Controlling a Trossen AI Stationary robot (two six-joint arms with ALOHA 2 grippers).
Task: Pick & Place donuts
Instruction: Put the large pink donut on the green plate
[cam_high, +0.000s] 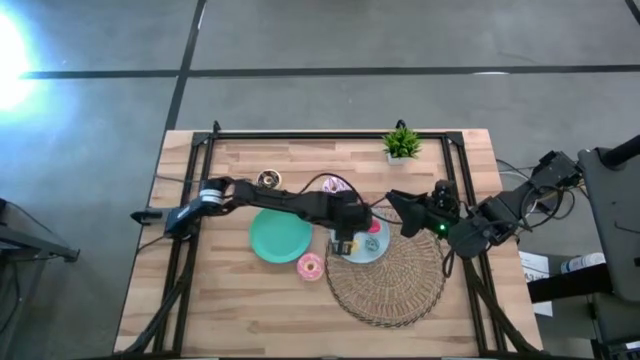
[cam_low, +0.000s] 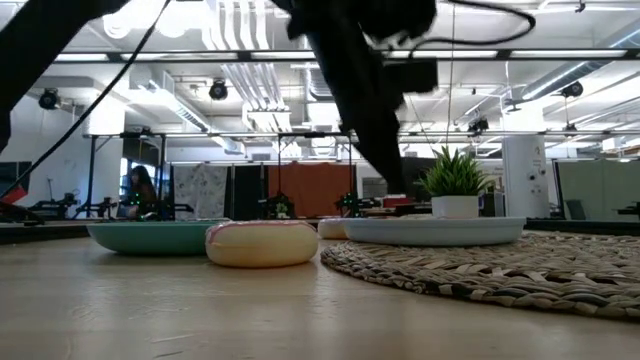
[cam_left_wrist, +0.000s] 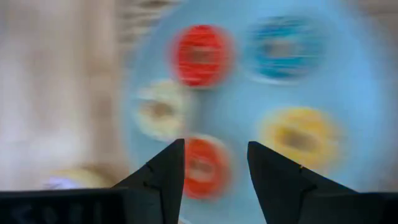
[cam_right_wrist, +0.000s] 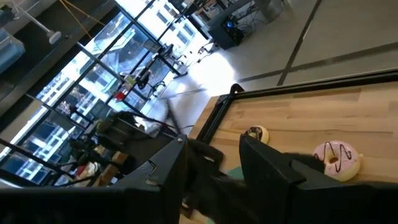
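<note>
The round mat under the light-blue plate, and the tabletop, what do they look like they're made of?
The round tan mat looks like woven straw or seagrass: the low view shows coarse braided strands in rings, matte and rough. The tabletop appears to be light wood, butcher-block style, with narrow joined planks and visible grain, smooth with a slight sheen. The round light-blue plate looks like smooth plastic or glazed ceramic; which one cannot be told.

No readable text, labels or numbers anywhere.
</note>
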